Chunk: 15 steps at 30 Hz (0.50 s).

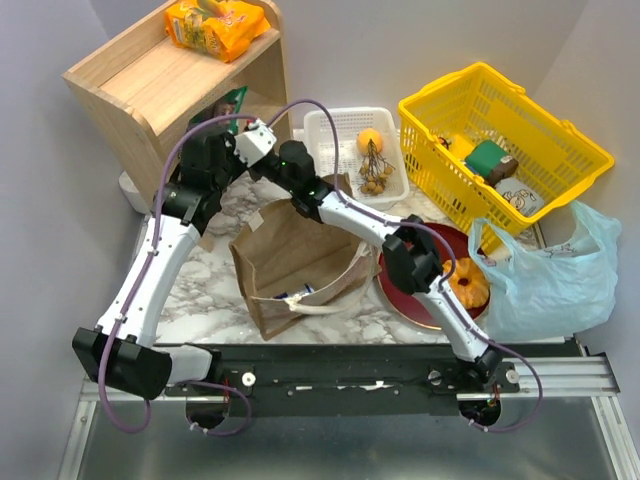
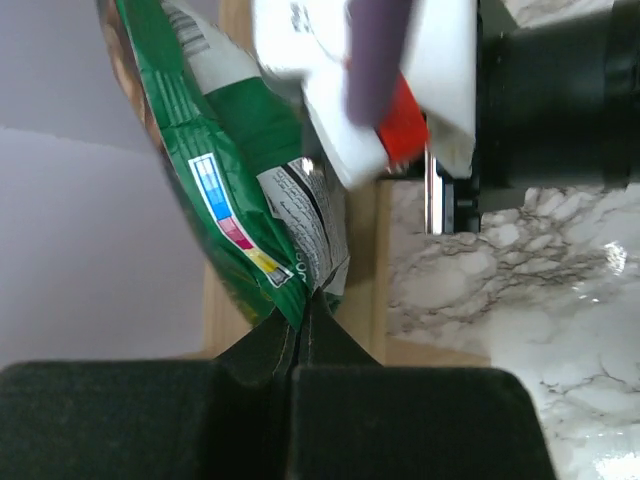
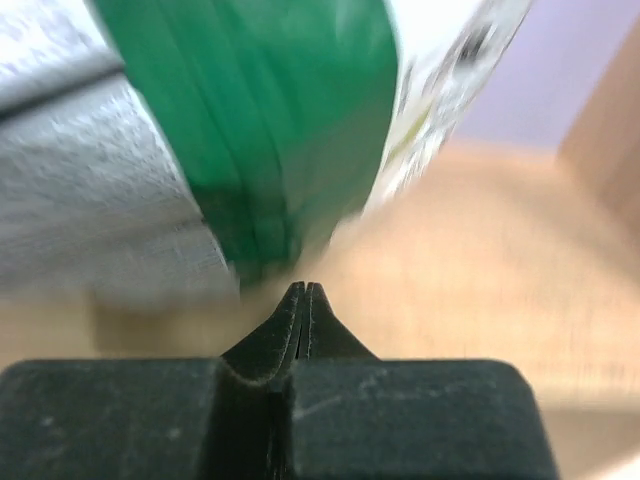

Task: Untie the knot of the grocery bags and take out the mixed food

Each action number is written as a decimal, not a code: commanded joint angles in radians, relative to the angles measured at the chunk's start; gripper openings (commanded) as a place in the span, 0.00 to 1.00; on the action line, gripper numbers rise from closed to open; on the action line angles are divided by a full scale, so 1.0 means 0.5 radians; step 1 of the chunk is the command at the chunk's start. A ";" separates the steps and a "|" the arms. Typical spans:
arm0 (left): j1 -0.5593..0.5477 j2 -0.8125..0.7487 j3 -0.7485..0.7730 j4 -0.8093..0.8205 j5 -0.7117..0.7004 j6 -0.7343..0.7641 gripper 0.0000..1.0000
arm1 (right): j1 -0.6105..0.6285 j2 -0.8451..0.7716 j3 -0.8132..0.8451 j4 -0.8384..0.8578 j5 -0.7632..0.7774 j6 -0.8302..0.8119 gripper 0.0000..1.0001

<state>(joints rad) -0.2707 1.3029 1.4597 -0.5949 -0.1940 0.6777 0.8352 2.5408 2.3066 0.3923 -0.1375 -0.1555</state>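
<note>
While you scan outward from the paper bag (image 1: pixel 290 260), you find the pastry (image 1: pixel 470 285) on the plate (image 1: pixel 400 300) just right of it, and the blue bag (image 1: pixel 550 285) farther right. Behind the paper bag, at the shelf (image 1: pixel 150 80), your left gripper (image 2: pixel 300 312) pinches a green packet (image 2: pixel 240 170) (by its corner). The right gripper (image 3: pixel 303 292) is closed on nothing, just short of that packet.

Light wooden two-tier shelf (image 1: pixel 170 90), back left: both arms crowd its lower opening, and a glossy green snack packet (image 2: pixel 250 200) fills the mouth.

Right arm (image 1: pixel 360 218) slants over the dark red round plate (image 1: pixel 405 300) and the far corner of the brown paper bag (image 1: pixel 285 265).

Bare marble tabletop (image 1: pixel 205 300) left of the bag: passable.

Yellow plastic mesh basket (image 1: pixel 560 150) and thin pale blue plastic bag (image 1: pixel 550 285) wall the right side.
</note>
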 commanded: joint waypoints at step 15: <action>-0.045 0.085 -0.769 0.974 -0.001 0.402 0.00 | -0.182 -1.865 -1.698 -0.340 -0.026 0.004 0.01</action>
<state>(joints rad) -0.2878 1.2926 1.1378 -0.2981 -0.1184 0.7788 0.7383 1.7546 1.5055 0.3256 -0.1432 -0.1535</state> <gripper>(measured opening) 0.012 0.008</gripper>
